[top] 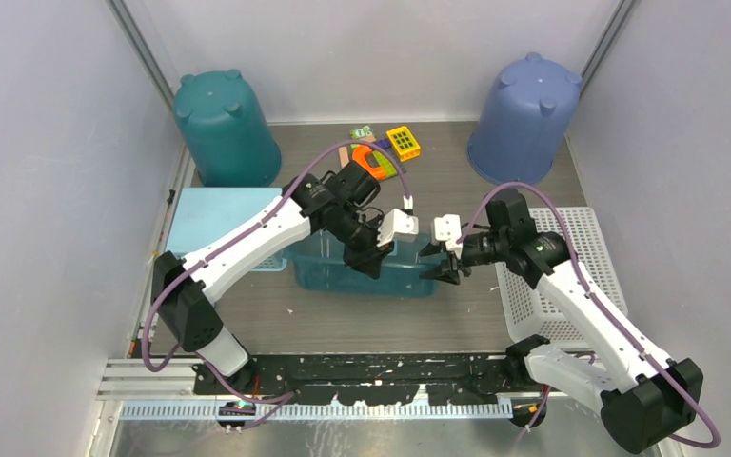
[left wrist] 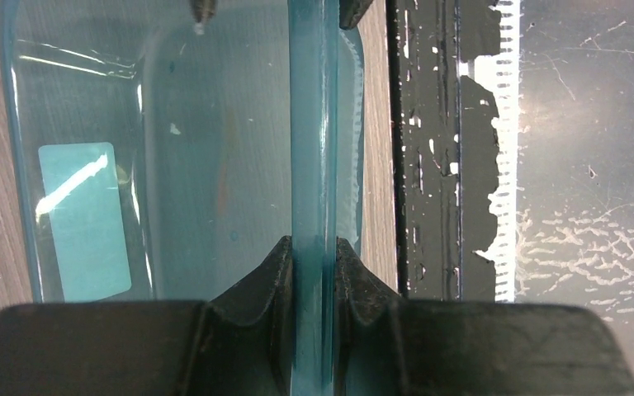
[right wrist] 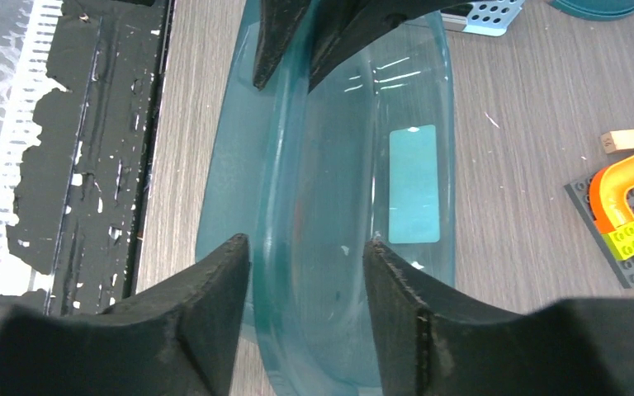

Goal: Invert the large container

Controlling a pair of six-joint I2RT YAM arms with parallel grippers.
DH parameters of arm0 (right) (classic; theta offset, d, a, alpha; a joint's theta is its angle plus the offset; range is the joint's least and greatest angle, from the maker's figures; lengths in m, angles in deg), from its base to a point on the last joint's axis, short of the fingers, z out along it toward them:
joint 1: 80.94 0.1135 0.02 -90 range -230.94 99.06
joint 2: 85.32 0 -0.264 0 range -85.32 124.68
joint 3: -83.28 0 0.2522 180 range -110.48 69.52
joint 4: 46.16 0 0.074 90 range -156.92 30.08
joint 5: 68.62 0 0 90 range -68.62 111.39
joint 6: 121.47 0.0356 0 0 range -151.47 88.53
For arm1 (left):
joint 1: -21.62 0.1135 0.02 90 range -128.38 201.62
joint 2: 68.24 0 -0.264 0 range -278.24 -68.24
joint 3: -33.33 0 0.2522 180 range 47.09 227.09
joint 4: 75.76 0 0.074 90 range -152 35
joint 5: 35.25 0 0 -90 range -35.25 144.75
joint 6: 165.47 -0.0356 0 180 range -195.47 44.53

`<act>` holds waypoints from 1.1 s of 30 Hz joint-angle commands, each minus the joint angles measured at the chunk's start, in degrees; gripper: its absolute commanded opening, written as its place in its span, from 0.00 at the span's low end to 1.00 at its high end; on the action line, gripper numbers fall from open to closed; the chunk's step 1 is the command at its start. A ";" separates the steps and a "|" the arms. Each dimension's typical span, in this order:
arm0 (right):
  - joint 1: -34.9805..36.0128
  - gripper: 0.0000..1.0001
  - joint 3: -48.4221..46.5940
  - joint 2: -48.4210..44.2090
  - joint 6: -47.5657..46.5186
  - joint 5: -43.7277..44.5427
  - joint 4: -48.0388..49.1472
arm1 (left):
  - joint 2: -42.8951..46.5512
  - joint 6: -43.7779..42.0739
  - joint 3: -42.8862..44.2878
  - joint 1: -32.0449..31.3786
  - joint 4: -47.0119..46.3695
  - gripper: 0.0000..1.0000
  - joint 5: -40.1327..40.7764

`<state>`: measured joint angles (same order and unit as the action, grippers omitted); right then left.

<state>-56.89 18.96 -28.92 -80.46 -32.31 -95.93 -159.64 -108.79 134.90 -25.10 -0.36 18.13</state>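
Clamping the left gripper (left wrist: 312,247) tight on the near wall of the large container (top: 405,276), open side up just beyond the base rail (top: 390,367), and straddling that wall with the right gripper (right wrist: 305,247) spread wide, probably had to close the right before rolling evenly.

The place was a robotics test cell in a laboratory, not a home or a shop. Plain grey panel walls (top: 48,143) closed in the bench on three sides, carried on bare aluminium posts (top: 141,48). Two white arms, the left arm (top: 247,243) and the right arm (top: 581,295), were bolted to a scuffed black base plate (top: 381,367) at the near edge of a wood-grain table (top: 362,319), with a slotted rail (top: 343,409) in front. The objects on the table were props only: toy blocks (top: 385,152), a teal tub (top: 224,129) and a blue tub (top: 523,119), both upturned, a perforated white tray (top: 595,238) and a clear plastic container (top: 319,271). Purple cabling ran exposed along both arms.
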 commanded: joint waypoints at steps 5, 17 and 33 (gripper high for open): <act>0.30 0.44 2.67 -1.27 0.68 -3.76 3.88 | 2.11 1.56 -0.48 -0.13 -4.93 0.00 1.38; -0.02 0.20 4.52 -2.42 1.08 -4.21 5.54 | 3.21 1.64 -1.31 -0.17 -5.92 0.10 2.99; -2.03 0.14 5.59 -3.23 4.96 -6.48 8.42 | 10.32 1.13 0.37 0.28 -6.01 0.98 9.13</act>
<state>-58.35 24.33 -30.97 -78.03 -36.50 -90.00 -153.17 -107.44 133.41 -25.42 -3.98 24.51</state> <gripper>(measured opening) 0.252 0.920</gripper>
